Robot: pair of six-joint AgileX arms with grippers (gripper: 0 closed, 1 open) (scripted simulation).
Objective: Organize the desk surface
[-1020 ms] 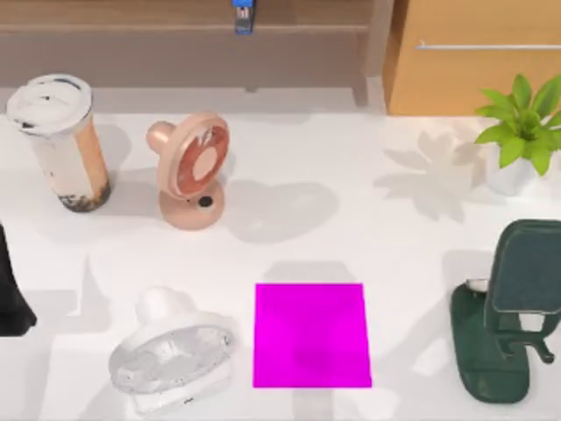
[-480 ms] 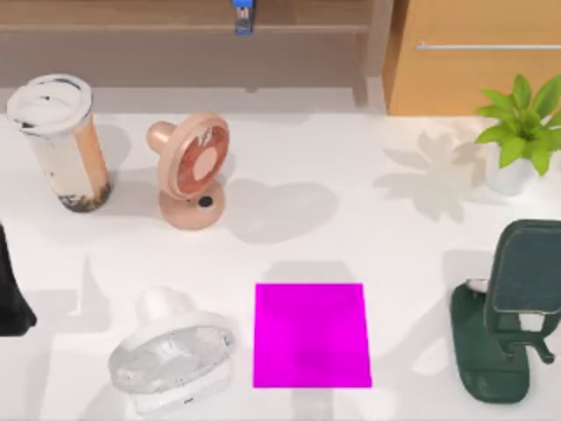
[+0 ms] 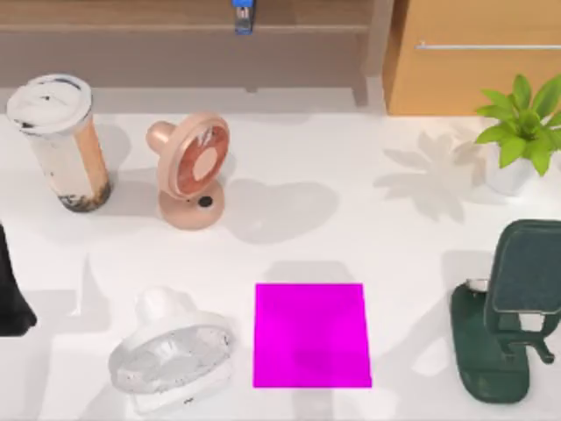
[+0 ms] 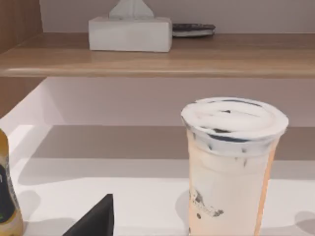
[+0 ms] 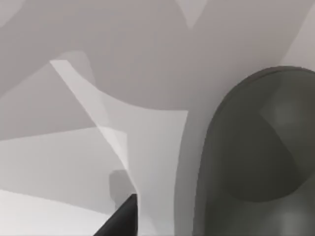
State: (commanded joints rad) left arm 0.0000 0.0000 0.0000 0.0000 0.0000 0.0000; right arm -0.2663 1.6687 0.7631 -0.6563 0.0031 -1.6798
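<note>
Desk surface (image 3: 289, 237), spans whole frame: milk-tea cup (image 3: 60, 140) far-left w/ left arm (image 3: 10, 289) at left edge, fingers' state can't tell; risk: sideways swing tips tall cup.

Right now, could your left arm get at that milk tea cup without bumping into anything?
Probably yes. The milk tea cup stands upright near the desk's left edge, apart from the pink fan, with bare desk surface around it.
</note>
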